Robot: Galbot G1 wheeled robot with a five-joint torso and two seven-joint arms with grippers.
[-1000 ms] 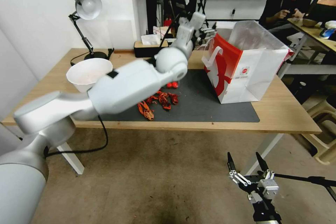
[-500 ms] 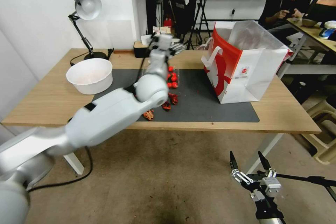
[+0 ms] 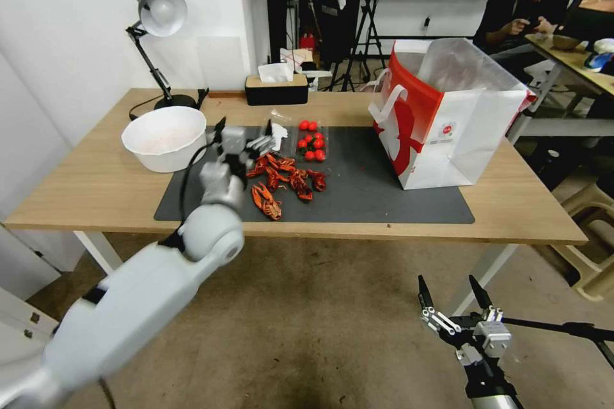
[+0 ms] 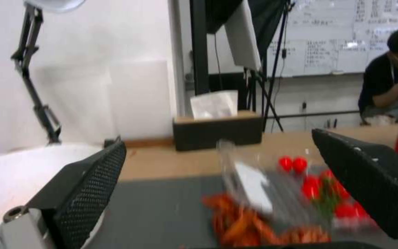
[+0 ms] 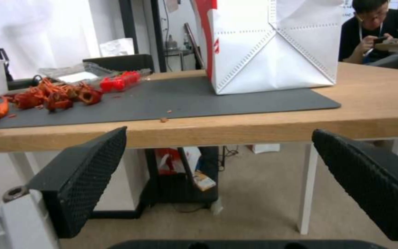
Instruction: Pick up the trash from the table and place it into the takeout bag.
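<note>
Red shells: crayfish scraps (image 3: 284, 180) strewn on bench mat (image 3: 384, 195).
Left gripper (image 3: 245, 138): fingers wide, empty, above scraps.
Advice: descend squarely before closing.
Right gripper (image 3: 451, 299): parked low, spread, empty.

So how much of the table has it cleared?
Nothing in hand: the left gripper hovers, fingers open, by the crayfish shells. Shells, tomato tray and white bowl sit on the table, outside the takeout bag; its contents are hidden. The right gripper hangs open just off the near table edge.
</note>
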